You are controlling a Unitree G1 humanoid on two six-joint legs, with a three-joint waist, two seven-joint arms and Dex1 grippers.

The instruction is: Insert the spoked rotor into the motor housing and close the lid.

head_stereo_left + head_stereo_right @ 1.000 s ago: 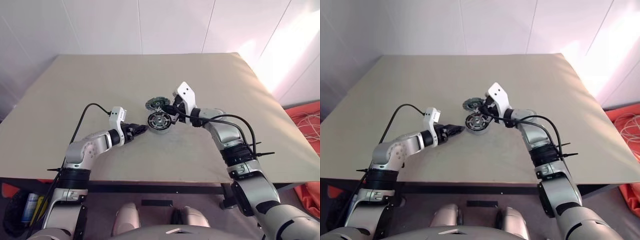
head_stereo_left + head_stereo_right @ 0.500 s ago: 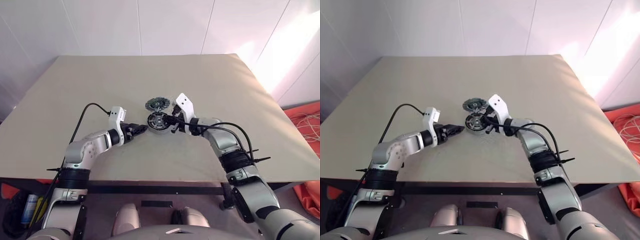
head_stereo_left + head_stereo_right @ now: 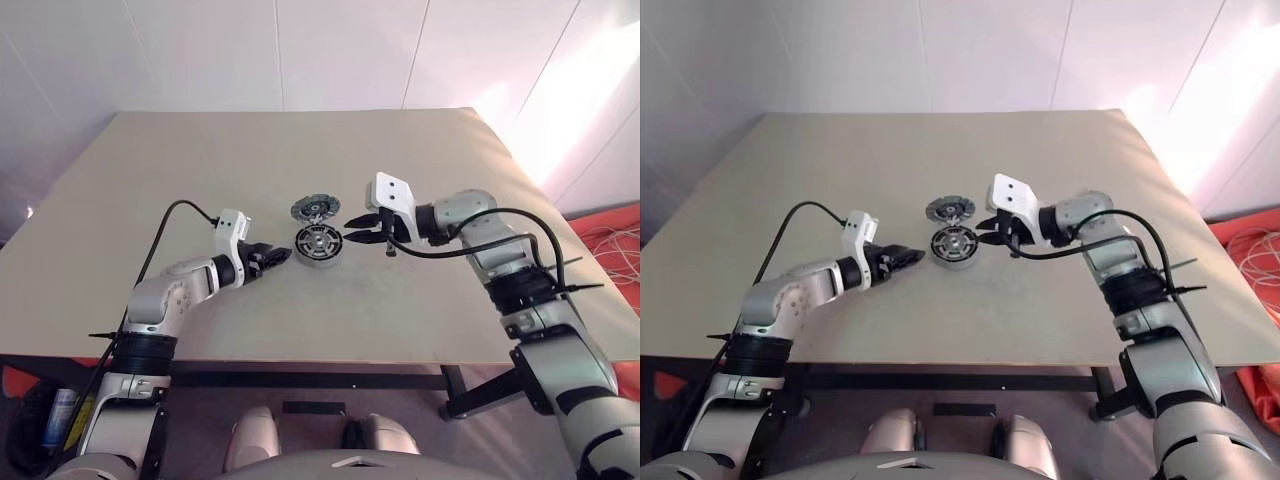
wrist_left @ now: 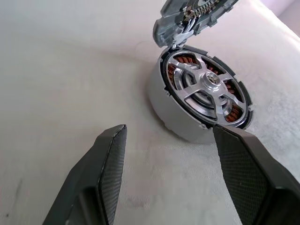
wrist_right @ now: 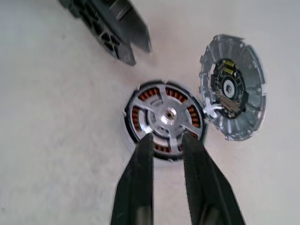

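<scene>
**Left eye view: rotor seated in housing, lid lying open**

Left eye view has the housing (image 3: 319, 242) sitting mid-table (image 3: 200, 170), between the two grippers. Rotor (image 4: 206, 89) is already in it: L wrist view shows silvery spokes and hub flush w/ the top, copper windings visible through the gaps. Lid (image 3: 315, 208) lies just on the far side of the housing, touching its rim, inner face up; not closed yet. R wrist view shows the lid's ribbed inside w/ a small board at centre and thin wires running from it to the housing.

L gripper (image 3: 284, 256) is just left of the housing, low over the table, pointing right at it. Jaws spread wide, nothing between them; in L wrist view the fingers (image 4: 105, 173) frame the housing's near side w/o touching it.

R gripper (image 3: 356, 227) is just right of the housing and raised off the table, pointing left toward it. Jaws a little apart, a narrow gap between the two black fingers (image 5: 140, 183), holding nothing. In R wrist view their tips overlap the housing's near edge in the picture; contact can't be told from that, but eye views show them clear of it. Black cable loops from each wrist back along the arm.

Table otherwise plain beige, white wall panels behind its far edge.
</scene>
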